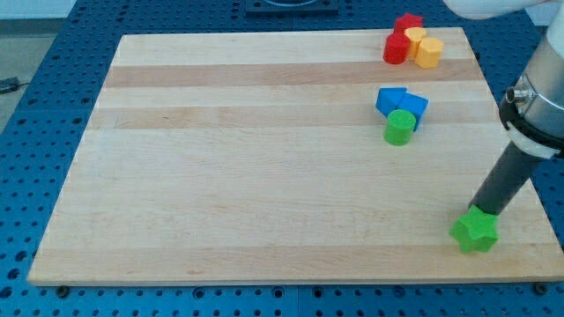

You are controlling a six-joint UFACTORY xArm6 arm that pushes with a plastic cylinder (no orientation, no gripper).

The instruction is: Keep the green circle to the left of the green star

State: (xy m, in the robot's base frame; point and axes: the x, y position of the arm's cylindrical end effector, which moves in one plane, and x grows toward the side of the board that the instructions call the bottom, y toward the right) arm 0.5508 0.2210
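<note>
The green circle (399,127) is a short green cylinder at the view's upper right, touching the lower side of two blue blocks (402,103). The green star (475,231) lies near the board's lower right corner, to the right of and well below the circle. My tip (484,211) comes down from the view's right edge as a dark rod and rests against the star's upper right side. The circle is far from the tip, up and to the left.
A cluster of two red blocks (401,39) and two yellow blocks (425,49) sits at the board's top right edge. The wooden board (247,158) lies on a blue perforated table. The star is close to the board's right and bottom edges.
</note>
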